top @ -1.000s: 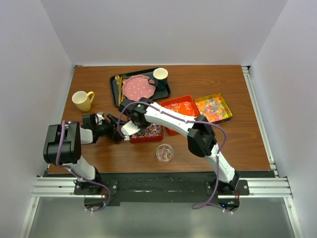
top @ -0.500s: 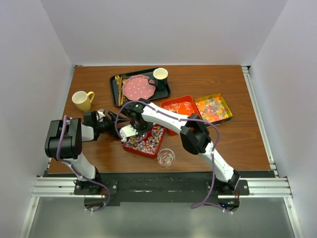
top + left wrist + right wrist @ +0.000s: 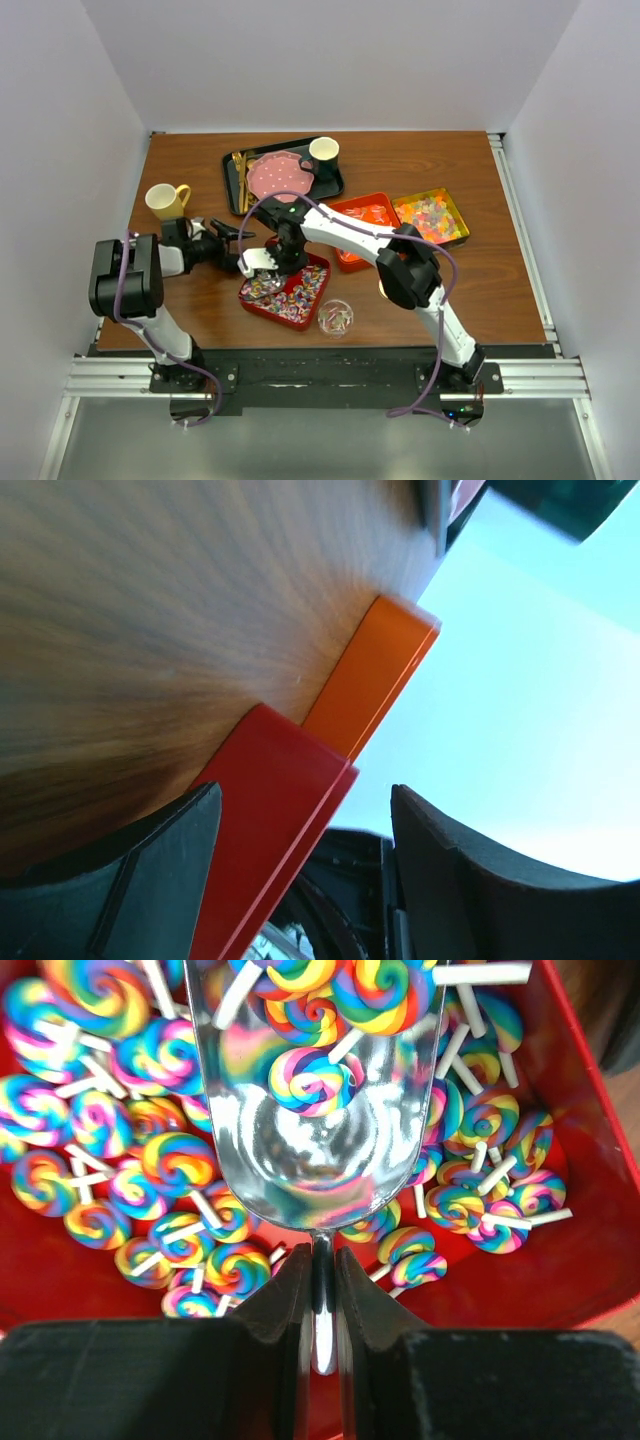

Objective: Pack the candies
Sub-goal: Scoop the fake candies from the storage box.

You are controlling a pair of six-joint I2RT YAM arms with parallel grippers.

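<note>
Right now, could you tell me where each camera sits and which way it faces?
Top external: high, near side, facing down at the table; left arm and right arm show.
Left wrist: low over the table, facing the red tray's wall; open left end effector frames it.
Right wrist: above the red tray, looking down at lollipops; right end effector grips a scoop.
Shared: the red tray.
</note>
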